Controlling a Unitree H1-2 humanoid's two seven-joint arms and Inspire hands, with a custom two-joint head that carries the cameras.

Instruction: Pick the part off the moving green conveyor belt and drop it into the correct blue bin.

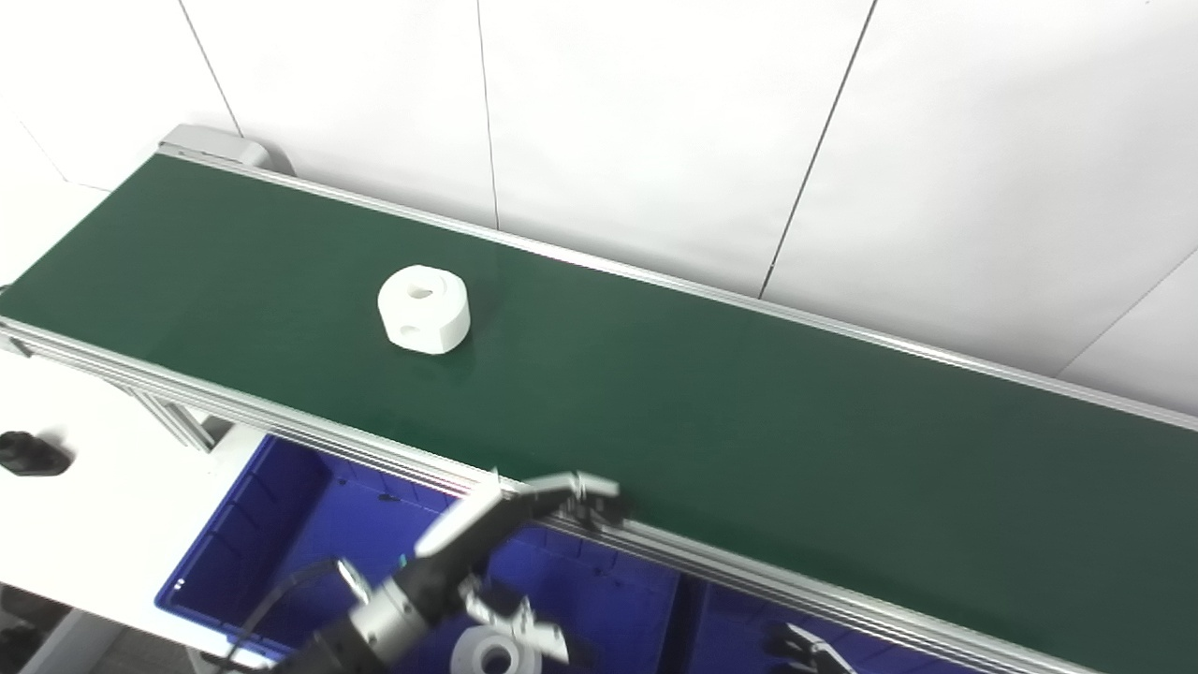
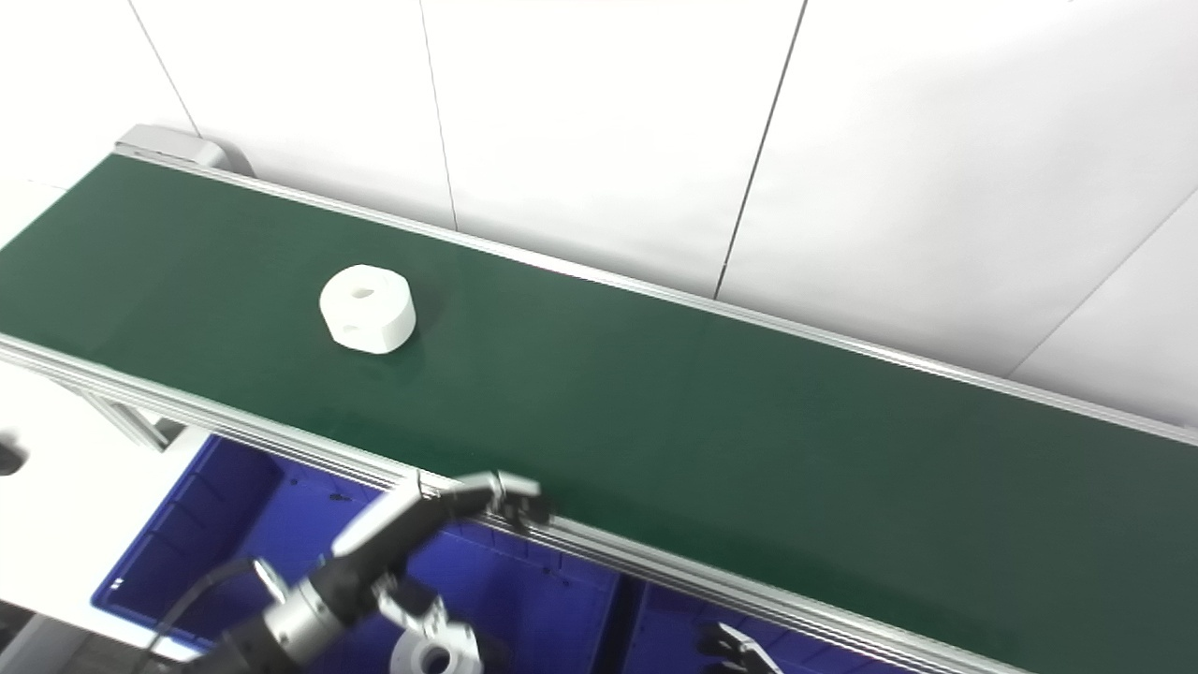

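A white round part [image 1: 423,309] with a hole in its top lies on the green conveyor belt [image 1: 711,412], left of the middle. My left hand [image 1: 496,552] hovers over the left blue bin [image 1: 245,524]. It is open, with its fingertips [image 1: 585,489] reaching the belt's near rail and its thumb spread below. It is well short and to the right of the part. A second white part [image 1: 487,657] lies in the bin under the hand. Only the fingertips of my right hand [image 1: 803,650] show at the bottom edge, over the right blue bin [image 1: 739,622].
The belt's silver near rail [image 1: 281,421] runs between the bins and the belt. A white wall stands close behind the belt. A small black object [image 1: 30,454] sits on the white table at the far left. The belt's end housing [image 1: 211,145] is at the top left.
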